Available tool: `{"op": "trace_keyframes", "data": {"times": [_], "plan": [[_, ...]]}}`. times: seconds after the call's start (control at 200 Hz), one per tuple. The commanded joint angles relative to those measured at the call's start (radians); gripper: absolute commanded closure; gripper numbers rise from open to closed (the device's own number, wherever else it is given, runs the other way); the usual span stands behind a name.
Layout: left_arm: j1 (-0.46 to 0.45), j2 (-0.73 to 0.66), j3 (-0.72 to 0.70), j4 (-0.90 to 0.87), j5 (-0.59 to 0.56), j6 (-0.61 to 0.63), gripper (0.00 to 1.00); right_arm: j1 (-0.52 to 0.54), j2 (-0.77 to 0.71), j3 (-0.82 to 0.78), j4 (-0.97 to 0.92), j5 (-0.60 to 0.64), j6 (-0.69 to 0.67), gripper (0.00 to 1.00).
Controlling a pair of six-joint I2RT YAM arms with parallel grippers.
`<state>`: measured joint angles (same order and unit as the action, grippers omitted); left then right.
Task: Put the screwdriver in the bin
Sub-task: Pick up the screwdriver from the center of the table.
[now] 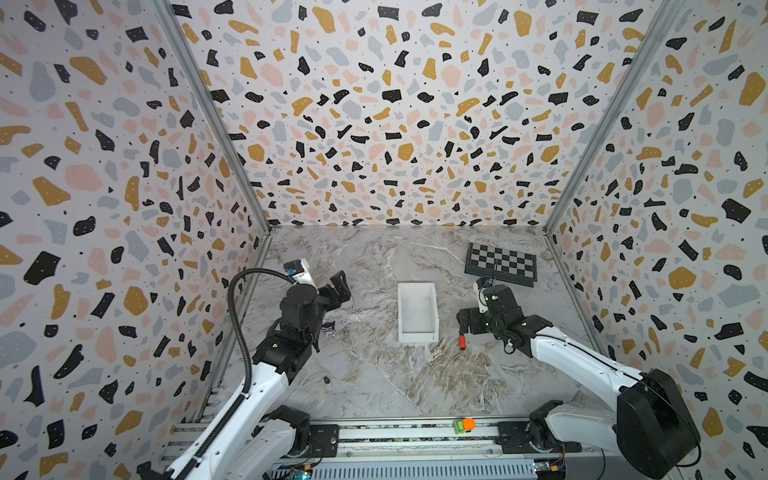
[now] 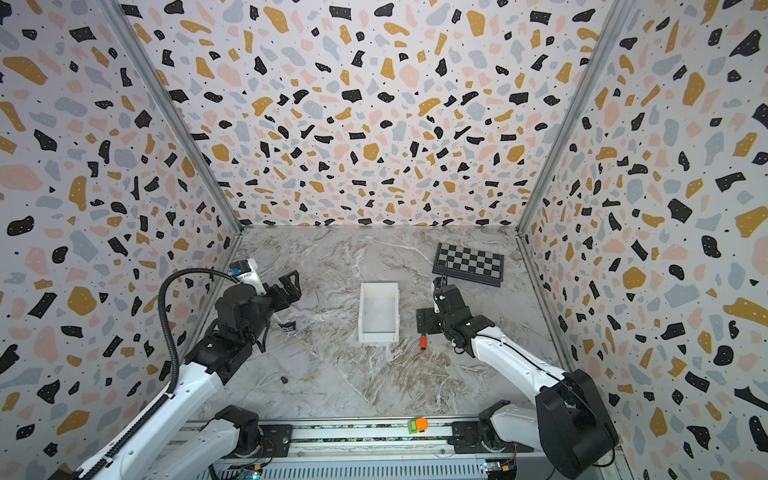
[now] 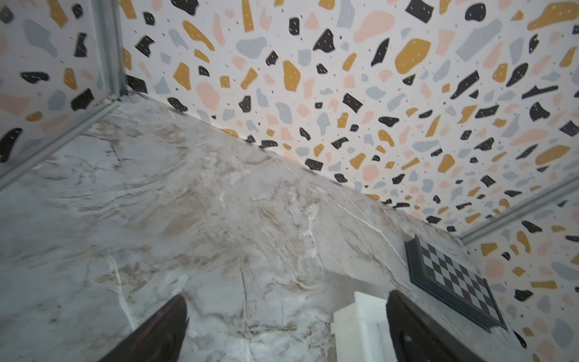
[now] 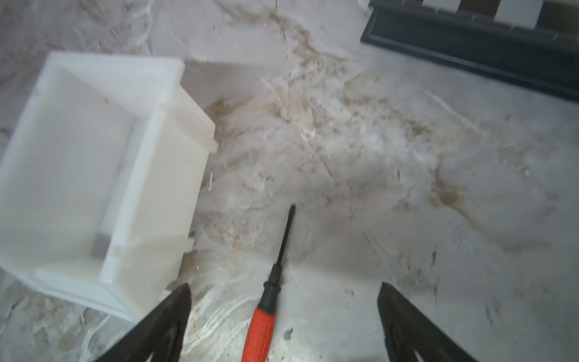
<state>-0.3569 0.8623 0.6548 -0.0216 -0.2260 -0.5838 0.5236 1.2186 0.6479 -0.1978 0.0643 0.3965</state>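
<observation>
Right wrist view shows the right tool (image 4: 284,285) with its two dark fingers (image 4: 169,322) spread wide and gripping nothing. The screwdriver (image 4: 261,326) lies flat on the marble counter (image 4: 407,188) in the gap between them, touching neither finger. Its red-orange handle is nearest the camera, and its black collar and thin dark shaft point away from it. In both top views this tool (image 1: 463,322) (image 2: 424,322) hangs low over the shaft end, and only the handle of the screwdriver (image 1: 462,340) (image 2: 423,340) shows below it.

Just beside the screwdriver, toward the middle of the counter, stands the bin (image 1: 417,337) (image 2: 378,336) (image 4: 163,175), white with nothing on its floor. The screwdriver is outside it, apart from its wall. Behind the right arm, toward the back wall, lies a checkered board (image 1: 500,264) (image 2: 468,262) (image 4: 470,40).

On the far side of the bin, the left tool (image 1: 338,286) (image 3: 286,294) is raised above the counter. Its fingers (image 3: 163,332) are also wide apart, with nothing between them. A small dark crumpled scrap (image 1: 329,328) (image 2: 289,328) lies on the counter near the left arm. An orange-and-green block (image 1: 464,425) (image 2: 417,425) sits on the rail (image 1: 395,432) at the near edge.
</observation>
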Motion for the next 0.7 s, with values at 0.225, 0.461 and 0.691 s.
{"op": "trace_keyframes", "data": {"times": [0.225,0.461,0.691], "plan": [[-0.046,0.058,0.021,0.034,-0.037,-0.063,0.0,0.121,0.039,-0.062,-0.059,0.049,0.184,0.26],[-0.048,0.034,0.011,0.036,-0.044,-0.065,0.0,0.133,0.105,-0.052,-0.052,0.058,0.2,0.43],[-0.047,0.01,-0.003,0.025,-0.054,-0.063,0.0,0.139,0.163,-0.022,-0.043,0.065,0.202,0.53]]}}
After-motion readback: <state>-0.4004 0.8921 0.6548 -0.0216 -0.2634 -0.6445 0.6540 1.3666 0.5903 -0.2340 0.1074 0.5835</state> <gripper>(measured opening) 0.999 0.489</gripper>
